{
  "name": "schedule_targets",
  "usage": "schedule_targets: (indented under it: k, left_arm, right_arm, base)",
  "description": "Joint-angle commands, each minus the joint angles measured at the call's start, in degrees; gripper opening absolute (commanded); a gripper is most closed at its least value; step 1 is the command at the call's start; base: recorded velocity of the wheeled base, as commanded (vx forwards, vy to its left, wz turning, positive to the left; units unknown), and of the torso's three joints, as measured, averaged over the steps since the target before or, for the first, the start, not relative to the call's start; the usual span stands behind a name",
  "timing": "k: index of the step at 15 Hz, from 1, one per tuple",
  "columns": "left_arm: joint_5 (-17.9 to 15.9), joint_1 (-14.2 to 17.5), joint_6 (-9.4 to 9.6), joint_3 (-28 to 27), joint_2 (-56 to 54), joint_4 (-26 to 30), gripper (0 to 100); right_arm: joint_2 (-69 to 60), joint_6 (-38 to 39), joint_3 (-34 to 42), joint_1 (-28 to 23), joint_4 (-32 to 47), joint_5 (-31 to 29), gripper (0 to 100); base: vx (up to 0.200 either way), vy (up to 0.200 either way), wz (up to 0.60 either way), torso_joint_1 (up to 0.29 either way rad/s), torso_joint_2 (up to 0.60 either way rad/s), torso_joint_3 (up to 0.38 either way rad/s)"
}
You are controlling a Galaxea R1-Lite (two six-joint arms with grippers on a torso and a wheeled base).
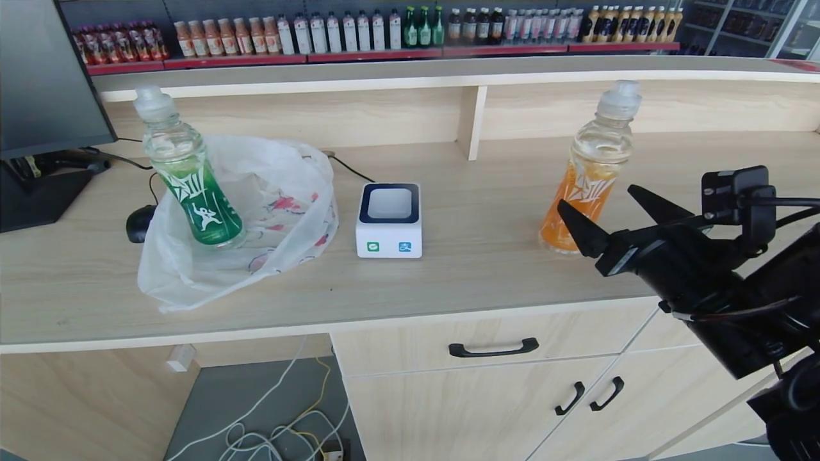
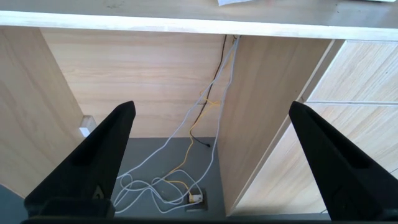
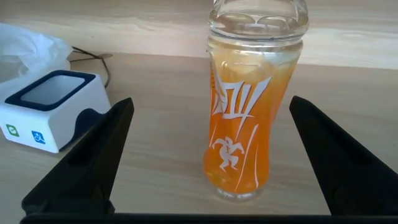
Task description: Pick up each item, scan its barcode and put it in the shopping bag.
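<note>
An orange bottle point(image 1: 589, 173) point(image 3: 249, 124) is seen standing upright on the right side of the pale wooden bench point(image 1: 448, 275), capped and untouched, with the right tool point(image 1: 596, 196) point(image 3: 211, 102) held just on its near side. The tool's two black fingers are spread wide and released, nothing is gripped between them, and the bottle is framed in the gap in the right wrist view. A white scanner point(image 1: 389, 221) point(image 3: 53, 115) with a dark-rimmed window is set at the middle of the bench, well apart from the orange bottle. To its left, a white shopping bag point(image 1: 282, 211) printed with red flowers is spread on the bench, and a green bottle point(image 1: 189, 173) is stood upright at the bag's left part; whether it is fully inside the bag cannot be told. A black mouse point(image 1: 138, 224) is placed just left of the bag, and a dark monitor point(image 1: 45, 70) is seen at the far left. The left tool point(image 2: 211, 106) is held below the bench top, likewise spread and released with nothing in it, and is faced toward the open recess under the bench, where white and yellow cables point(image 2: 168, 180) are strewn on the floor. Drawers point(image 1: 493, 349) with black handles are fitted under the right half of the bench, and a shelf point(image 1: 384, 29) lined with bottled drinks is seen at the far back.
</note>
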Motion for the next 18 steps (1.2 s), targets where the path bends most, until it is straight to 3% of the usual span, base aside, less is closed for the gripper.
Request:
schedule_targets:
  k: [1,8,18]
  left_arm:
    - [0.0,0.1,-0.01,0.0,0.0,0.0,100]
    - [0.0,0.0,-0.01,0.0,0.0,0.0,100]
    - [0.0,0.0,-0.01,0.0,0.0,0.0,100]
  right_arm:
    - [3.2,0.1,-2.7,-0.4,-0.1,0.3,100]
    - [3.5,0.8,-7.1,-5.1,4.8,2.1,100]
    - [7.8,2.5,-18.3,-5.3,12.8,5.2,100]
  base:
    - [0.000,0.000,0.00,0.000,0.00,0.000]
    - [0.000,0.000,0.00,0.000,0.00,0.000]
    - [0.000,0.000,0.00,0.000,0.00,0.000]
